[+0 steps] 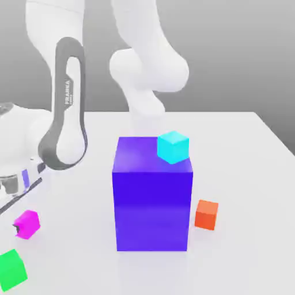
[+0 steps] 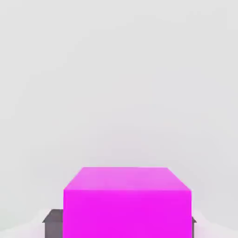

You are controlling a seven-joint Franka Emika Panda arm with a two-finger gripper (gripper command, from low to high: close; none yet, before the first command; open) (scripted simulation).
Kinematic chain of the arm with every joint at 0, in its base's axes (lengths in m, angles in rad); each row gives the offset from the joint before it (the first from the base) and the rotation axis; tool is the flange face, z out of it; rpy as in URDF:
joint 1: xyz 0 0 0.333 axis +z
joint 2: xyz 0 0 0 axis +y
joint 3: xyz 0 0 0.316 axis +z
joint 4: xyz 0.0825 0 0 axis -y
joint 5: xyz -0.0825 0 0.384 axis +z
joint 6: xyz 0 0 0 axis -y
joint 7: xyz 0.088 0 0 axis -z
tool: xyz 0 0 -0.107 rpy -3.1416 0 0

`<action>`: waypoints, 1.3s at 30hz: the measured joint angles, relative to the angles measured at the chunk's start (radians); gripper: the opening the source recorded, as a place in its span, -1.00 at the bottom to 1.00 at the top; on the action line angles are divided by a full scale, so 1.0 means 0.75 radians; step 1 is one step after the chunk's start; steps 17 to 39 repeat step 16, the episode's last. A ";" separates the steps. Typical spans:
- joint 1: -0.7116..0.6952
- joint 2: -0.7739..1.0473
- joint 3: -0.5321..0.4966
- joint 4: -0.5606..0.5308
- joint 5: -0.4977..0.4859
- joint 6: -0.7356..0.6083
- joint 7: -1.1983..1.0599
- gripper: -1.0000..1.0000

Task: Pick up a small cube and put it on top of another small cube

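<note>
Magenta cube sits pinched in the hand; the arm reads "FRANKA".

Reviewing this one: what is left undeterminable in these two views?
- Exterior view: the green cube is cut off by the edge.
- Exterior view: the table behind the big blue-purple block is hidden by it.
- Hand view: the magenta cube's lower part is cut off by the edge.
</note>
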 joint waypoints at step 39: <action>0.055 0.204 0.141 0.401 -0.089 -0.193 -0.328 1.00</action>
